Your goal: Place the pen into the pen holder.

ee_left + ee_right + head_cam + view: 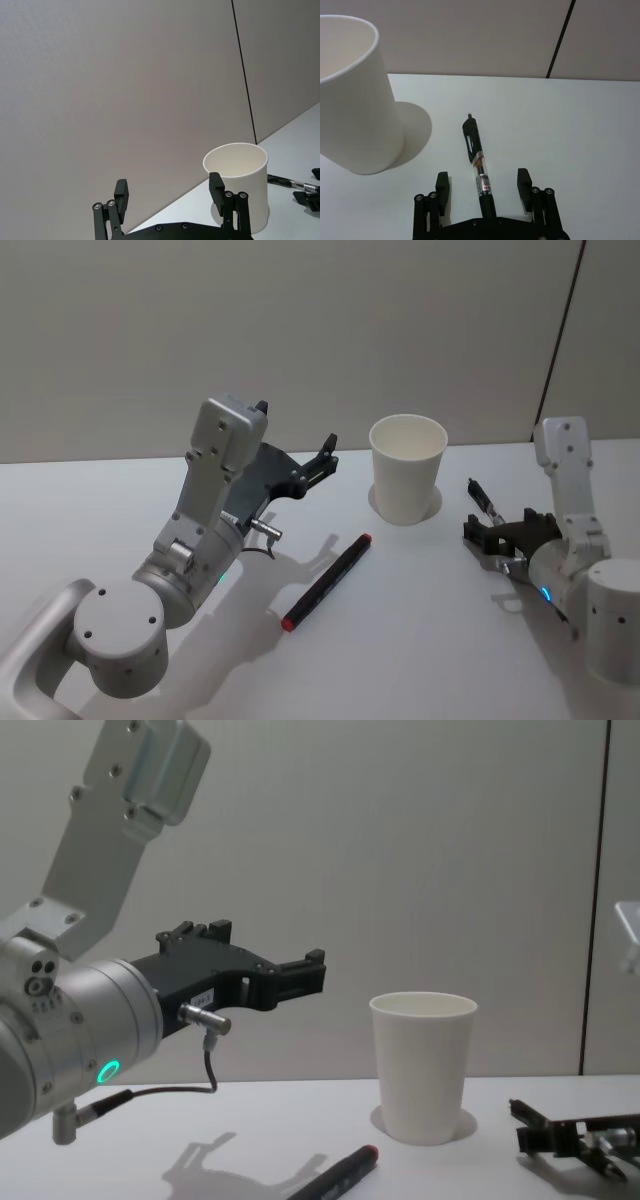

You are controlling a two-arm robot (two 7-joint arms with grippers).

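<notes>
The pen holder [407, 470] is a white paper cup standing upright at the table's back middle; it also shows in the chest view [423, 1065]. A black pen with a clear barrel [477, 160] lies flat on the table right of the cup [482, 498]. My right gripper [482, 184] sits low at the table, open, with the pen's front end between its fingers [443, 186] and untouched. My left gripper [322, 458] hangs open and empty in the air left of the cup [240, 185], level with its rim.
A black marker with red ends [327, 582] lies on the table in front of the cup, between the two arms. A grey wall stands close behind the white table [420, 640].
</notes>
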